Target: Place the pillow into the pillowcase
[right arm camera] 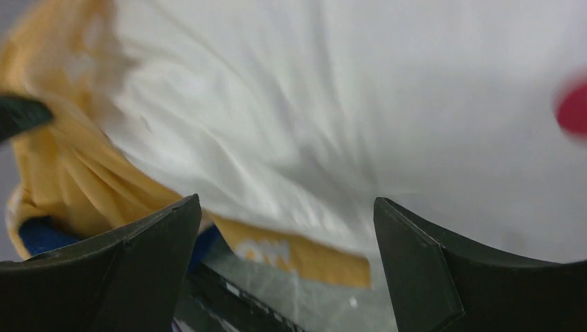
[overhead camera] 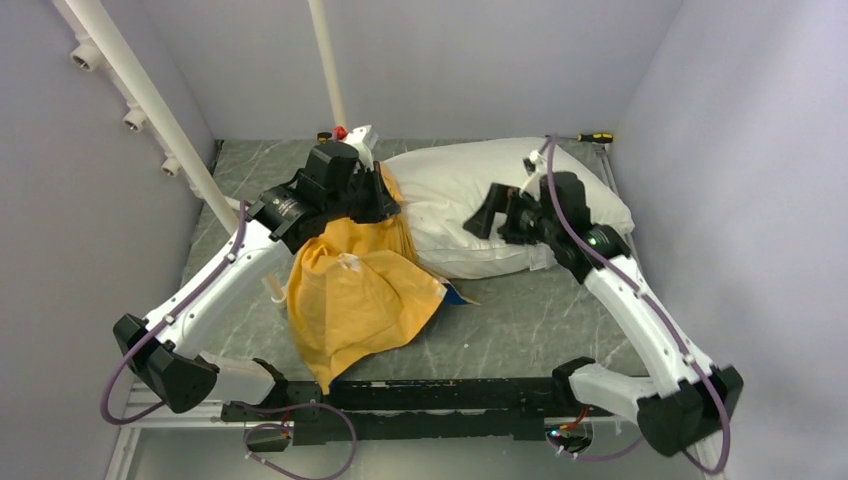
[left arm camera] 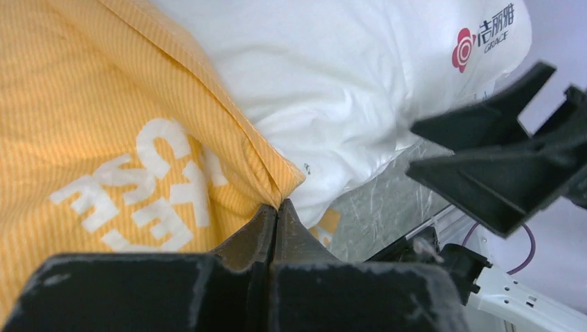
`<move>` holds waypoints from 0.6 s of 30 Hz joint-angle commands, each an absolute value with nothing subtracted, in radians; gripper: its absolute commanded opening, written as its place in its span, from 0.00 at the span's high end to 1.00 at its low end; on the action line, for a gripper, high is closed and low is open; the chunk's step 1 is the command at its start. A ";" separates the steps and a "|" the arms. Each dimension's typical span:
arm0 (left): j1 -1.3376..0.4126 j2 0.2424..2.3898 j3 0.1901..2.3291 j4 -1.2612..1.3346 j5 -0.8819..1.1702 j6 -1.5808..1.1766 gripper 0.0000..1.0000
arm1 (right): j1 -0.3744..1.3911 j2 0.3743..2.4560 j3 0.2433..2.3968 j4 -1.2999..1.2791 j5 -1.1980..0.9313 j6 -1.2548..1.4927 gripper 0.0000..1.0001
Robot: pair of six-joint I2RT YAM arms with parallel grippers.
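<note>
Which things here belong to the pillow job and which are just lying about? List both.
Job: plump white stuffed pillow; thin yellow-orange fabric pillowcase; left hand, shut on its edge; right hand, open over the pillow.
Lying about: yellow-handled screwdriver at the back edge; white pipe frame.

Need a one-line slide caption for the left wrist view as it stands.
Left gripper shut on the hem of the yellow pillowcase, with the white pillow right beside it.

Overhead, two wrist close-ups of pillow
</note>
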State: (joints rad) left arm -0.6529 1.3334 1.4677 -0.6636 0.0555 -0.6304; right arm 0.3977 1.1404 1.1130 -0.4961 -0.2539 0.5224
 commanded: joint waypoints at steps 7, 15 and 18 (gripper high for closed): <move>-0.638 1.394 1.516 -0.584 0.153 -0.590 1.00 | 0.183 0.856 0.848 -0.722 -0.448 0.685 0.01; -0.638 1.378 1.503 -0.538 0.237 -0.590 1.00 | 0.147 0.988 0.614 -0.101 -0.670 1.004 0.01; -0.640 1.387 1.512 -0.532 0.302 -0.580 1.00 | 0.165 1.088 0.616 0.118 -0.673 1.091 0.02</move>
